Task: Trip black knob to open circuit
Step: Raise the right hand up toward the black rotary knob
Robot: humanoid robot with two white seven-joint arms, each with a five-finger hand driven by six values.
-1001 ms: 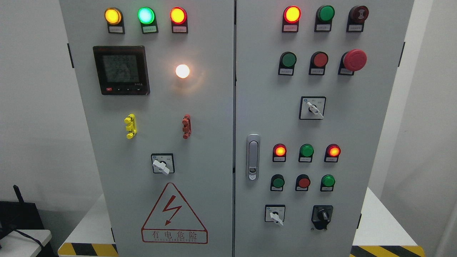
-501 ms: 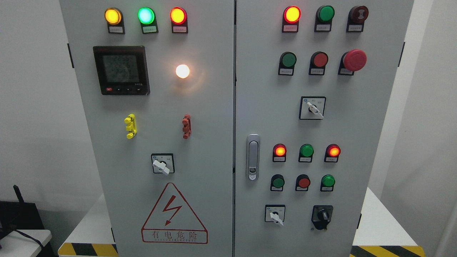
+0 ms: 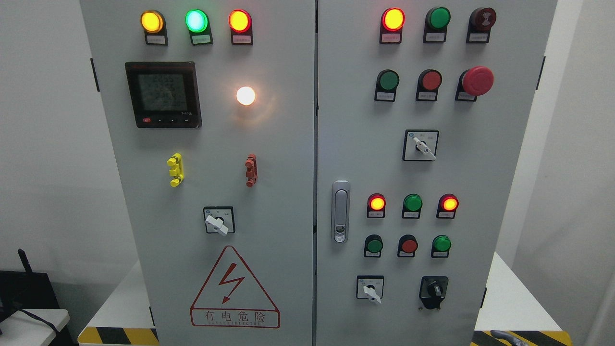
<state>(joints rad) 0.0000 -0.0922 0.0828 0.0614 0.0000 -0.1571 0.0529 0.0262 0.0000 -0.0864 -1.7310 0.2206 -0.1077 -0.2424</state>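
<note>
The black knob (image 3: 434, 290) sits low on the right door of the grey electrical cabinet (image 3: 336, 120), on a black mount, with its grip standing about upright. A grey tip of my right hand (image 3: 504, 337) shows at the bottom edge, below and to the right of the knob and well apart from it. Too little of the hand shows to tell its state. My left hand is out of view.
A white selector switch (image 3: 370, 290) sits left of the knob, with rows of red and green buttons (image 3: 408, 245) and lit lamps (image 3: 377, 203) above. A silver door handle (image 3: 340, 211) is near the centre seam. Yellow-black hazard tape (image 3: 528, 336) edges the white base.
A grey part of my right hand has come into view at the bottom right edge. Nothing on the panel has moved.
</note>
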